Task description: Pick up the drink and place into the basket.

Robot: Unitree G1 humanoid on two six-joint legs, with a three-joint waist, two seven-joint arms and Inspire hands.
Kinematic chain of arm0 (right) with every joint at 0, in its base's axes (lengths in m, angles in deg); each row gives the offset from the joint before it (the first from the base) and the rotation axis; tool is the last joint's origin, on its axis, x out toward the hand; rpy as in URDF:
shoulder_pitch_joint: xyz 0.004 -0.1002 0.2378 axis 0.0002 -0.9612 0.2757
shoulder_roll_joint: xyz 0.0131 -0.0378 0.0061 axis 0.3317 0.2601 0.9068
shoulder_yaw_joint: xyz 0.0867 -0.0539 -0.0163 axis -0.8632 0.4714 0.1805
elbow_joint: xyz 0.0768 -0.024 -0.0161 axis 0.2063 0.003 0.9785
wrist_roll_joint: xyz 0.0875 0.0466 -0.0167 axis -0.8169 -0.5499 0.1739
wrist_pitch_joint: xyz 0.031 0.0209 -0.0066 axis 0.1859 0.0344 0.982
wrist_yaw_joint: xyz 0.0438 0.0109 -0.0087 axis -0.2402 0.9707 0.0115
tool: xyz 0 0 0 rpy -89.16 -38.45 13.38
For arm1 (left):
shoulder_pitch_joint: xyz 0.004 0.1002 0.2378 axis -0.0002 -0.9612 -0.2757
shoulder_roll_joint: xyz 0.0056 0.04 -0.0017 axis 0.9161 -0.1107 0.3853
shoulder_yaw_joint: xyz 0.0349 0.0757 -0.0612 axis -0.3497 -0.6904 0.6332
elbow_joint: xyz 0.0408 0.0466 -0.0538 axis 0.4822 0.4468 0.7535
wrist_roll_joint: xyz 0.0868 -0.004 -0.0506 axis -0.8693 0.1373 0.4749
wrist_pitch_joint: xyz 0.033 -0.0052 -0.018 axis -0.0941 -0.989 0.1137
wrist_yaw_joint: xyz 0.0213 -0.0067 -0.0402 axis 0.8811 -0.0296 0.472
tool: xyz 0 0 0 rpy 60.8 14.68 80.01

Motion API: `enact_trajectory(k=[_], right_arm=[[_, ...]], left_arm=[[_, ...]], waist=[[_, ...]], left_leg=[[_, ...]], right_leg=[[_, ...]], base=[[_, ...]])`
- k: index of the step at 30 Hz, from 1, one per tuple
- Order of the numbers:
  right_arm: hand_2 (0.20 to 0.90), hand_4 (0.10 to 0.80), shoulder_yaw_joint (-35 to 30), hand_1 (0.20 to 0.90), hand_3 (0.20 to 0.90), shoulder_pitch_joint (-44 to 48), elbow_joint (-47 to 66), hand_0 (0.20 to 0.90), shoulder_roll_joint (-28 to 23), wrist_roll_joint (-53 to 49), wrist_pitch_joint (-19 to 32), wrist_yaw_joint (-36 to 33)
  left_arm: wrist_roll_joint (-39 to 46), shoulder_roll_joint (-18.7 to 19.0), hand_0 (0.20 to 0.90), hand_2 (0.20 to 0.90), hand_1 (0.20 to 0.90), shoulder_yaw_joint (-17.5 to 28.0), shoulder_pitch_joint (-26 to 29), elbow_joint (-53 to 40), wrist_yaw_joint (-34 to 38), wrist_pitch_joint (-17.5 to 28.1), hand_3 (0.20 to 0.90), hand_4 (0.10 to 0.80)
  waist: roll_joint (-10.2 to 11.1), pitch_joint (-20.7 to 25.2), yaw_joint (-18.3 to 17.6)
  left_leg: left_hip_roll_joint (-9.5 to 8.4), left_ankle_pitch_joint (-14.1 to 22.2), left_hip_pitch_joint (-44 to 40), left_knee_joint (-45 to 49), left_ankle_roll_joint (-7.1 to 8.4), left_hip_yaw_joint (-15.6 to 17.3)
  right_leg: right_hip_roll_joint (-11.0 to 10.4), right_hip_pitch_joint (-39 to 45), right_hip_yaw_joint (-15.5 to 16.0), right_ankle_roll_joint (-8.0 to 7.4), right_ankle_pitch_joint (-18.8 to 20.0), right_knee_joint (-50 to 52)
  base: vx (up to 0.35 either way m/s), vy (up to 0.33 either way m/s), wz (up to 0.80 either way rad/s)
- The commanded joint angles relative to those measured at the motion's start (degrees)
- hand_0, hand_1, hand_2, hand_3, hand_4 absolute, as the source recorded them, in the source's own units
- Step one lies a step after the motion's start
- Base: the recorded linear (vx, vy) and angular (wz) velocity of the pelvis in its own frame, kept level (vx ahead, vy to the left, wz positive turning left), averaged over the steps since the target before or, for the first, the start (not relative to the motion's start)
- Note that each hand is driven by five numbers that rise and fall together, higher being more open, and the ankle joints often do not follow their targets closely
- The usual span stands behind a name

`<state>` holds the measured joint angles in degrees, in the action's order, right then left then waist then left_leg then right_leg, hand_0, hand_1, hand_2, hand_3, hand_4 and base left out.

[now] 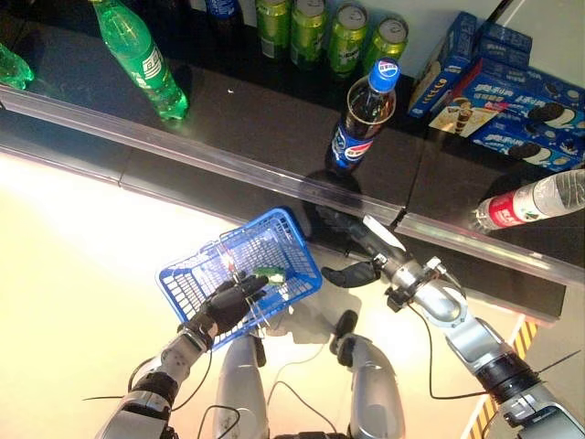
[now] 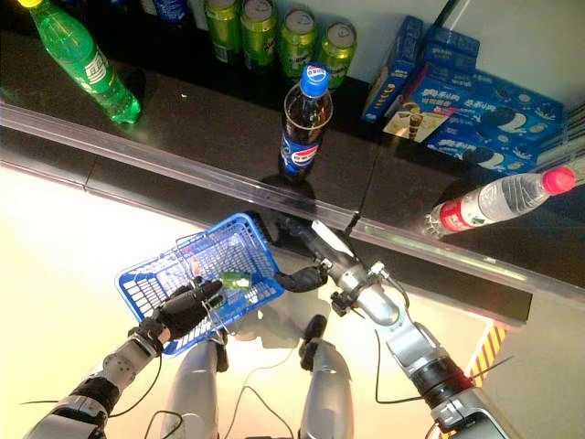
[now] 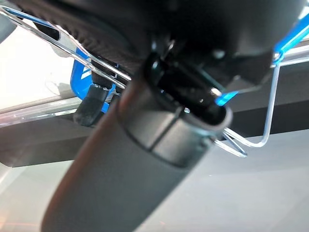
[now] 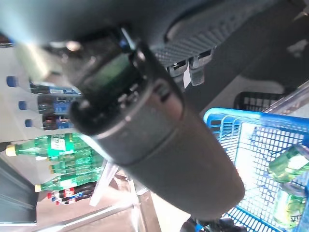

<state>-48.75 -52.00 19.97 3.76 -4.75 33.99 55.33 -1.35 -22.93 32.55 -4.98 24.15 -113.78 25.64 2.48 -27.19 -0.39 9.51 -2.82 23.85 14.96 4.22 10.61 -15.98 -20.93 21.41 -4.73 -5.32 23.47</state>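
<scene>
Standing upright on the dark shelf (image 1: 247, 119), the cola bottle (image 1: 363, 117) needs a body-level wrap. Right hand (image 1: 352, 240), fingers straight, empty, reaches below it; left hand (image 1: 230, 302) clamps the blue basket (image 1: 196, 274) handle.

Dark glossy shelf (image 1: 256, 119) with clear front rail (image 1: 228, 165) above bright pale floor (image 1: 73, 238).

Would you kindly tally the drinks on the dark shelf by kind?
Green plastic bottles: 2, one cut off at the left edge
Green metal cans: 4
Dark cola bottles: at least 4, three cut off at the top edge
Clear water bottle with red label: 1
Total: at least 11
</scene>
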Motion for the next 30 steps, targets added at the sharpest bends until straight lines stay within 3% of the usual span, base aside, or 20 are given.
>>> enact_trajectory(k=[1, 12, 30], right_arm=[[0.9, 0.8, -3.6, 0.9, 0.9, 1.74, 8.42, 0.9, -0.88, -6.8, 7.81, -3.2], [0.9, 0.8, -13.07, 0.9, 0.9, -1.98, 9.77, 0.9, 2.94, -15.35, 14.92, -5.01], [0.9, 0.8, -17.03, 0.9, 0.9, -1.48, 13.96, 0.9, 4.71, -17.94, 16.28, -4.2]], left_arm=[[3.63, -1.71, 0.3, 0.3, 0.3, -2.2, -4.39, -3.18, -5.48, 0.75, 0.2, 0.1], [4.32, -3.38, 0.3, 0.3, 0.3, -0.91, -6.7, -2.81, -6.1, 2.01, 0.2, 0.1], [1.88, -3.72, 0.3, 0.3, 0.3, 2.84, -8.45, 3.6, -5.92, 1.2, 0.2, 0.1]], waist=[[-0.33, 2.5, -0.47], [-1.32, 2.07, -1.33], [-0.76, 3.19, -0.64]], left_leg=[[0.88, 5.61, -5.26, 1.97, -0.2, 3.02], [0.6, 6.27, -6.47, 2.02, -0.89, 3.94], [-0.12, 6.29, -8.88, 0.43, -1.53, 3.82]], right_leg=[[0.27, -0.32, -5.83, -3.89, 2.77, -2.07], [0.16, 0.07, -6.0, -3.52, 2.24, -1.45], [0.44, 2.74, -5.21, -3.67, 2.94, -3.48]], base=[[-0.003, 0.036, -0.02], [0.012, 0.024, -0.02], [0.033, 0.0, -0.01]])
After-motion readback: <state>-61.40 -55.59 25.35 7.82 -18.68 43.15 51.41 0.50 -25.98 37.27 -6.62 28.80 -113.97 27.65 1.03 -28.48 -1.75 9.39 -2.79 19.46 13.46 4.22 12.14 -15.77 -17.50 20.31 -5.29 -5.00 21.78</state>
